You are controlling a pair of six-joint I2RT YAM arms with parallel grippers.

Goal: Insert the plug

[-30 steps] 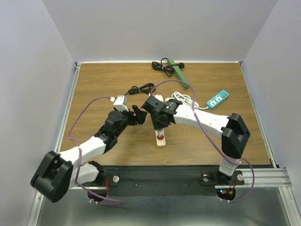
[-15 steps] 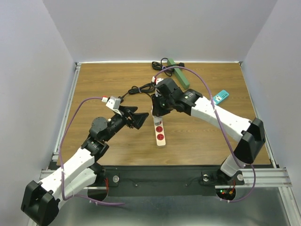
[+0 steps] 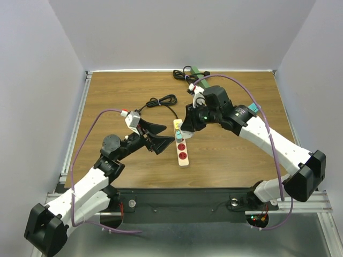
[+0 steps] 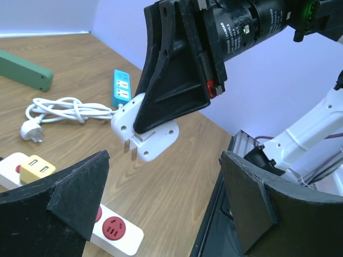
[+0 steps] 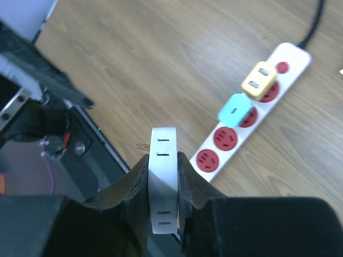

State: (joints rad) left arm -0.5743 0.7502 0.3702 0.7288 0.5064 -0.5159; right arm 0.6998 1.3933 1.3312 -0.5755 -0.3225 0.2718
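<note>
Two fingers of the left gripper [image 3: 159, 136] are spread wide with nothing held between them, and they are poised just left of the white power strip [image 3: 183, 152], which is laid lengthwise on the wooden table [image 3: 118, 96]. On the strip, the far sockets are taken by a yellow adapter [image 5: 259, 80] and a teal adapter [image 5: 234, 111], while the two red sockets [image 5: 225, 138] at the near end are left free.

Just right of the strip and above it, the white plug [image 4: 150, 140] is clamped between the closed fingers of the right gripper [image 5: 162, 166]. Its prongs are bare, tilted, and not yet in any socket. Farther right, a coiled white cord [image 4: 64, 110] and a teal power strip [image 4: 122, 85] are left lying well apart from the work.

The step in hand is judged to be the handover of the plug to the open left gripper. For the insertion to be done well afterwards, the wrist should be turned until the prongs are square to the strip's face, and the plug should be centred over one red socket, with room kept from the teal adapter. It should then be lowered straight and pressed home without twisting. Since the light strip may slide or tip under the push, its near end could be steadied by the emptied right gripper first
</note>
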